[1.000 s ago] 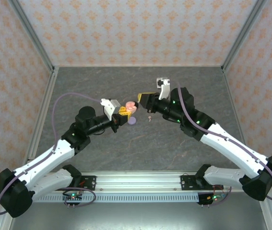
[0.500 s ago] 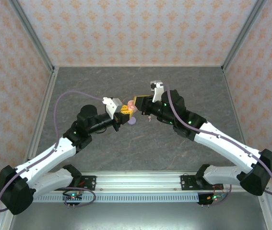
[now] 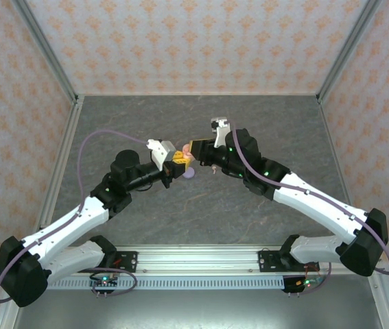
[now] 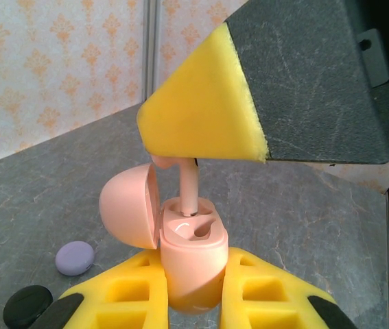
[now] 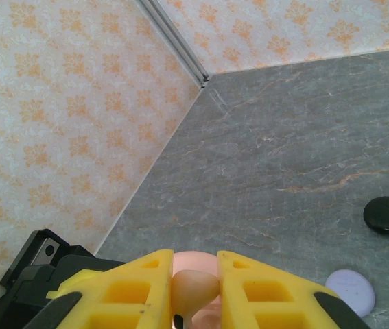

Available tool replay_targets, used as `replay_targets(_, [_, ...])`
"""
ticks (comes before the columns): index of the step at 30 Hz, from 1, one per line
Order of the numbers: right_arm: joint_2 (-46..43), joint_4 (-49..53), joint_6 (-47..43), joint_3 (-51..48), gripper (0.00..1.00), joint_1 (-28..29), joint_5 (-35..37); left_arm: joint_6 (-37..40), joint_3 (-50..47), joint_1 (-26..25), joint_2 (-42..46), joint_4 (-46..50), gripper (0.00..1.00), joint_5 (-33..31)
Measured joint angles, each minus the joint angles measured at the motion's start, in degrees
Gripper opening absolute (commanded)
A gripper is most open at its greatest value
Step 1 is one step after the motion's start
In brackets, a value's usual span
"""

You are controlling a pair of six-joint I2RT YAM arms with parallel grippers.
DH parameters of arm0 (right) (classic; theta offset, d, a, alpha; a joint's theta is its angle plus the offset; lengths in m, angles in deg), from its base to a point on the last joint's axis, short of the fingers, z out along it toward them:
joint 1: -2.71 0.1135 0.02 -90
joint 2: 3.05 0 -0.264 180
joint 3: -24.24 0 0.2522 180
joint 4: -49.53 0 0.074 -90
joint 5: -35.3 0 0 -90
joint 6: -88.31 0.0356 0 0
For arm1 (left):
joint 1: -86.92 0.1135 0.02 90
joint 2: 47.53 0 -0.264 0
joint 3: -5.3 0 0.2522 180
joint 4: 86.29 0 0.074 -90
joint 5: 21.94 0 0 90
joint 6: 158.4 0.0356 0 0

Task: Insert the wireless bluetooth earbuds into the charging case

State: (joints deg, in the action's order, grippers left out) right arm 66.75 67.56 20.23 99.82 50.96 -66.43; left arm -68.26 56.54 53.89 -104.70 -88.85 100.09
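1. The table (image 3: 201, 205) (dark grey, stone-look) is reached over by both arms, which meet near its centre.
2. The left gripper (image 4: 193, 277) is clamped on the pink charging case (image 4: 191, 257). The case is held upright off the table, w/ its lid (image 4: 131, 205) swung open.
3. The right gripper (image 5: 194, 288) is pinched on a pink earbud (image 4: 189, 188) and is poised directly above the case. The bud's head is squeezed betw. the yellow pads.
4. A lavender disc (image 4: 75, 257) and a black disc (image 4: 27, 303) are seen lying on the table beyond the case, near each other but apart.
5. Progress: the bud's stem tip is judged to be just entering one socket. It is not seated yet, as the head sits well above the rim. The second socket looks empty, so release, the other bud and lid closing are still to be done.
6. Vs. 1 s ago: the right gripper was then close to the case, a little higher up. That gap has been closed and the bud brought down to the socket. The left gripper and case have hardly been shifted.
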Motion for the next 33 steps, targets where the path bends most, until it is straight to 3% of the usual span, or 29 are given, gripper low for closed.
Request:
replay_targets(25, [1.1, 2.4, 0.6, -0.5, 0.25, 0.4, -0.6, 0.4, 0.0, 0.0, 0.0, 0.3, 0.0, -1.0])
replay_targets(33, [-0.2, 5.7, -1.4, -0.1, 0.74, 0.4, 0.4, 0.4, 0.0, 0.0, -0.1, 0.6, 0.0, -1.0])
